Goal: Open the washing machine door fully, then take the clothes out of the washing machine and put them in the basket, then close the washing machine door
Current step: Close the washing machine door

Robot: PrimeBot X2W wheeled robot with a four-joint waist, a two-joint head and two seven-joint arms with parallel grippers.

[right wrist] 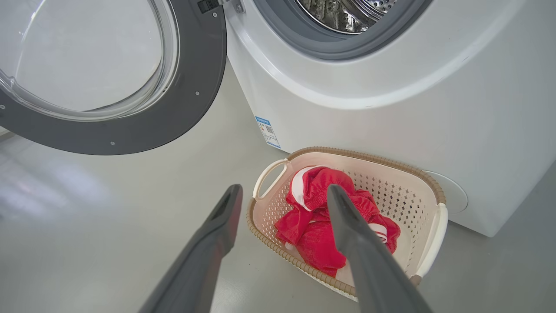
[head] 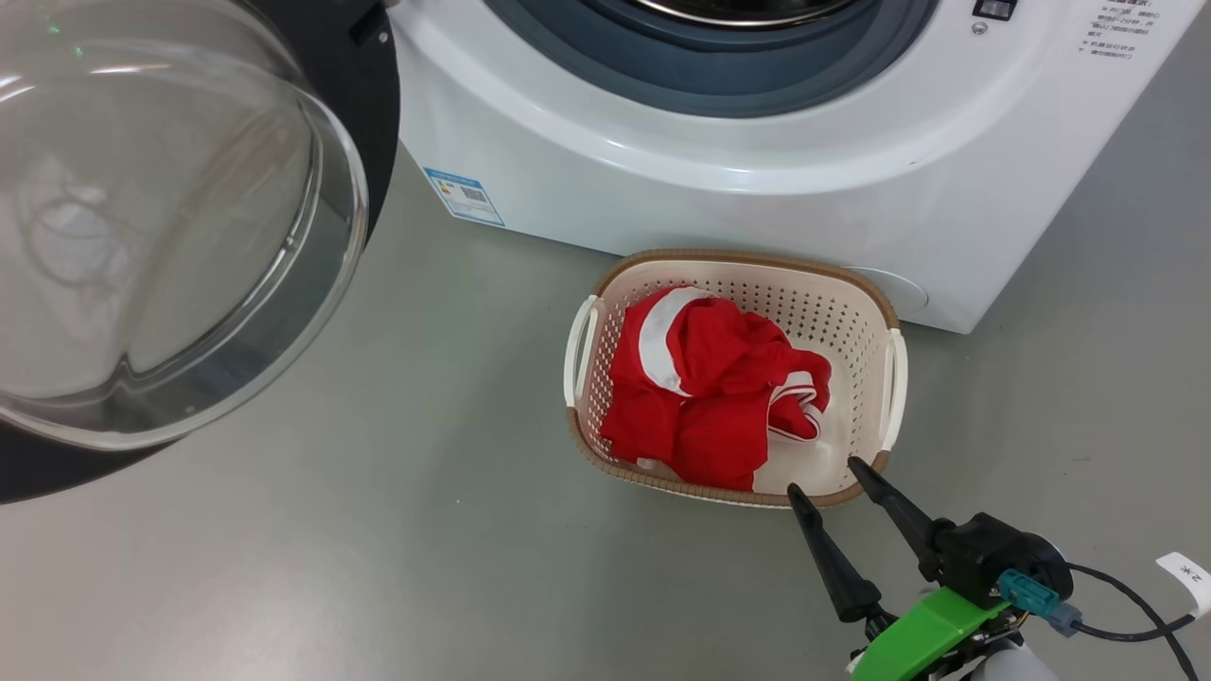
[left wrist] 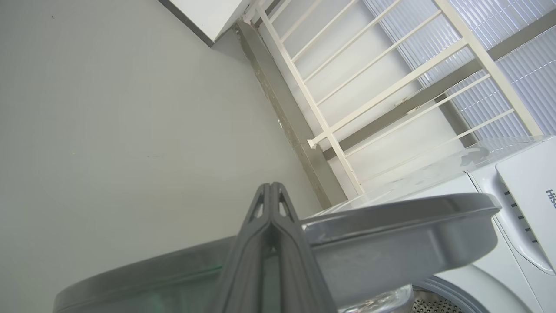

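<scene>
The red clothes (head: 705,388) with white trim lie bunched in the cream basket (head: 880,312) on the floor, right in front of the white washing machine (head: 719,180). The washing machine door (head: 170,218) stands swung open at the left, its clear glass bowl bulging toward the head camera. My right gripper (head: 823,478) hovers open just before the basket's near rim, nothing between its fingers; the right wrist view shows the clothes (right wrist: 312,226) and basket (right wrist: 417,195) beyond them. My left gripper (left wrist: 271,188) is shut and empty, its fingers above the door's grey edge (left wrist: 391,226).
The grey floor spreads left of and before the basket. In the left wrist view a white railing (left wrist: 330,130) and a wall stand beside the machine. A black cable (head: 1126,605) trails from my right wrist at the lower right.
</scene>
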